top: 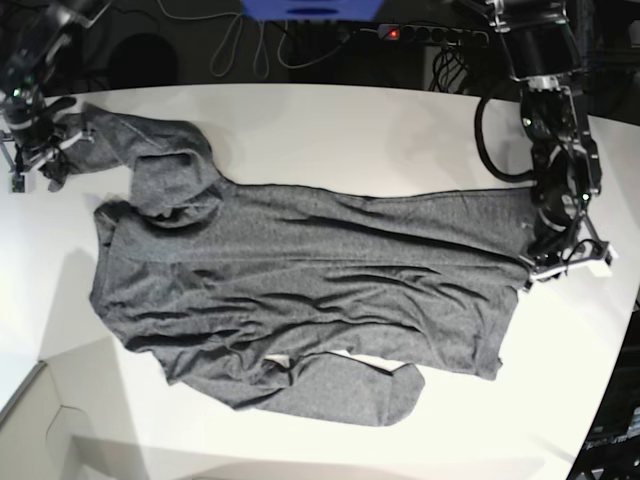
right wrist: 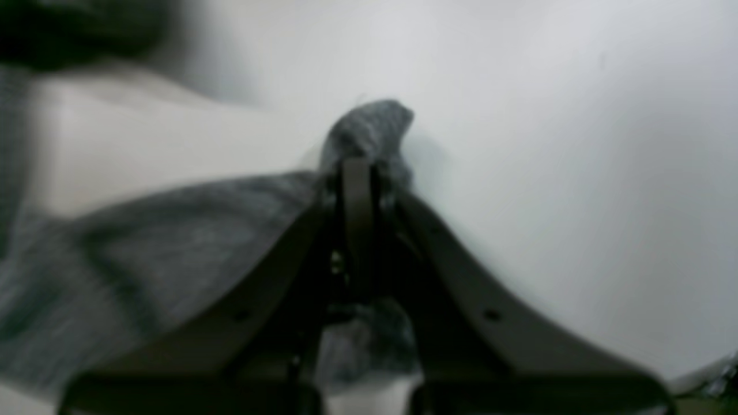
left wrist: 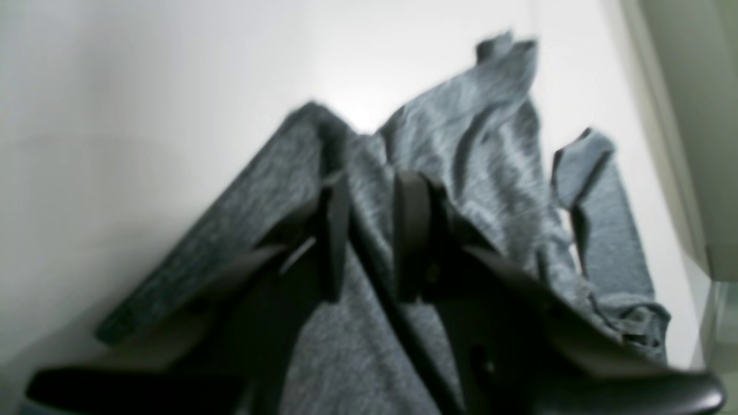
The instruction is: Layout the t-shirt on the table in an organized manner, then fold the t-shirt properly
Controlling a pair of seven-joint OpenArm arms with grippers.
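**Spreading stage, one end gripped**

Nearest the front edge of the table: loose sleeve, folded under, untended. Mid-table: t-shirt lying lengthwise, wrinkled, not yet flat. At the right edge: left gripper above the hem, jaws part open with nothing between them. At the far left corner: right gripper clenched on the other sleeve's tip, likely drawing it outward.

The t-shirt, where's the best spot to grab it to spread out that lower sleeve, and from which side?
Probably grip the t-shirt at the cuff of the lower sleeve, which lies folded against the body's near edge. Come from the table's near edge, from above, since that rounded end lies flat with bare table beside it. Only the right claw is already busy with the shirt.
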